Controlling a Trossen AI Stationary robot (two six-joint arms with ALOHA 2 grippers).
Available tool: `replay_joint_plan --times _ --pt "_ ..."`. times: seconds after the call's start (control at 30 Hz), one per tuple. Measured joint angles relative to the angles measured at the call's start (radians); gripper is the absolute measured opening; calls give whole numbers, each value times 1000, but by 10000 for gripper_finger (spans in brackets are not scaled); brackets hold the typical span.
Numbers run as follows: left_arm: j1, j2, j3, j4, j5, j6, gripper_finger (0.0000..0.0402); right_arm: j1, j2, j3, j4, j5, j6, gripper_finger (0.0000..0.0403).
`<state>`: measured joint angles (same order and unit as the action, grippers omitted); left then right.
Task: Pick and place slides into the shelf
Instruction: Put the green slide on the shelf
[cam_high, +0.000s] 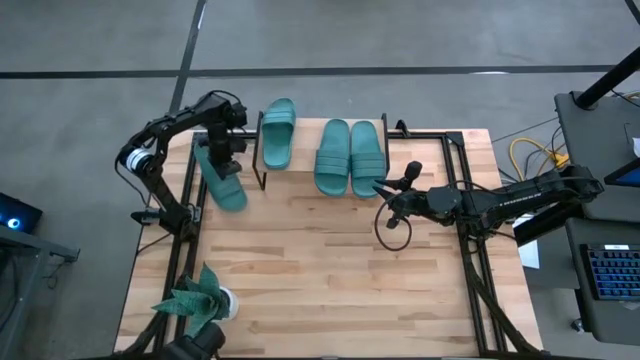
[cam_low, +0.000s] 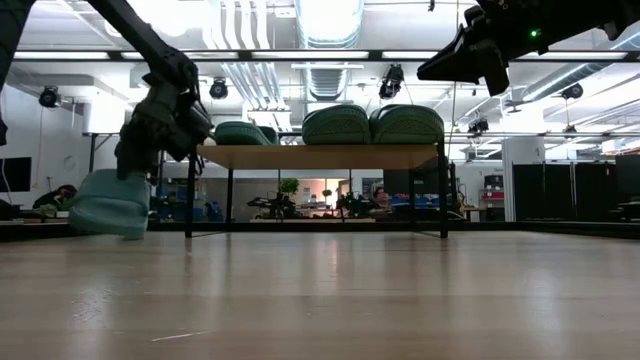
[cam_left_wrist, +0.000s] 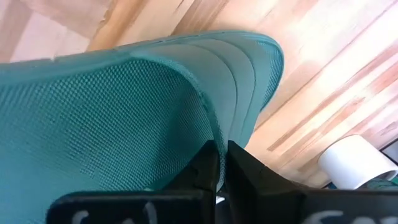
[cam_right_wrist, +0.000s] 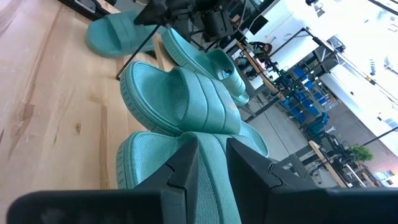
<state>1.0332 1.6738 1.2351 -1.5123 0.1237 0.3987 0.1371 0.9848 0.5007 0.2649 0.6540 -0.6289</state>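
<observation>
Three teal slides rest sole-down on the shelf (cam_low: 320, 155) at the table's far edge: one at its left (cam_high: 278, 132), two side by side at its right (cam_high: 333, 155) (cam_high: 367, 157). A fourth slide (cam_high: 222, 178) (cam_low: 110, 205) hangs tilted left of the shelf, with my left gripper (cam_high: 226, 150) shut on it. My right gripper (cam_high: 386, 190) (cam_right_wrist: 211, 163) hovers open just to the right of the near ends of the two right slides, touching nothing. My left gripper pinches the edge of the slide's wide strap (cam_left_wrist: 210, 134) between its two fingers, coming steeply from above. The slide hangs tilted below the fingers (cam_left_wrist: 242, 174). Its lower end (cam_low: 128, 232) sits close to the tabletop; whether it touches, I cannot tell.
A teal leafy plant in a white pot (cam_high: 200, 300) stands near the table's front left corner. Black frame rails (cam_high: 470, 250) run along the table's right and left sides. The wide middle of the tabletop (cam_high: 320, 260) is bare wood.
</observation>
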Motion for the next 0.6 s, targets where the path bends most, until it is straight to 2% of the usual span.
replay_joint_plan --times 0.2,0.6 --pt "0 -63 51 -53 -2 -23 1 0 0 0 0 0 0 80" --pt "0 -300 130 -60 -5 -56 0 0 0 0 0 0 0 73"
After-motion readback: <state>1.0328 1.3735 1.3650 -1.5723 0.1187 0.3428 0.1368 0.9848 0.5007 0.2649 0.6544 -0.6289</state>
